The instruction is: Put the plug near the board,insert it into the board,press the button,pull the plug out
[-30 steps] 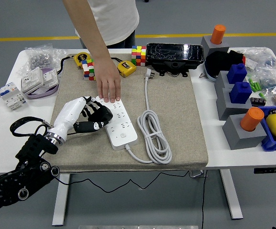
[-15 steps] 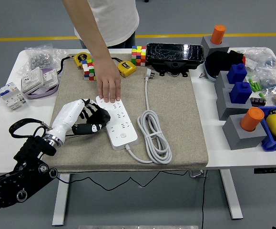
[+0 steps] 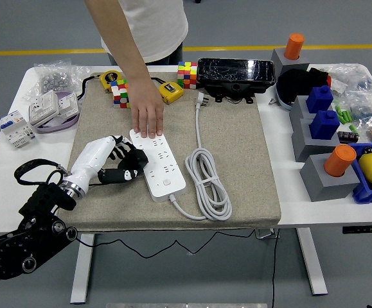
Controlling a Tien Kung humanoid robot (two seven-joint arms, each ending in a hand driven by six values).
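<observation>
A: Well, what is changing with your left hand [image 3: 124, 165]?

B: It is drawing back only very slightly. A second ago it was lying over the near-left edge of the white board [image 3: 158, 162]; now it has barely moved, with its dark fingers still over that edge.

A: Is it carrying anything?

B: I cannot tell whether it is closed on something. Its dark parts are blending together, so a small plug inside it would not be showing.

A: Where are you seeing a plug, then?

B: The one I am seeing clearly is the white plug [image 3: 202, 98] on the end of the coiled white cable [image 3: 206, 181]. It is lying on the mat [image 3: 237, 160], well apart from your hand, beyond it and to its right, and it is not sitting in any socket.

A: And the person?

B: The person's hand [image 3: 147, 115] is pressing flat on the board's far end, just beyond your hand, and it is not shifting. I am judging the retreat as either the pull-out finishing or a missed approach.

A: Is any writing readable?

B: Nothing is reading clearly on the board or the plug.
</observation>
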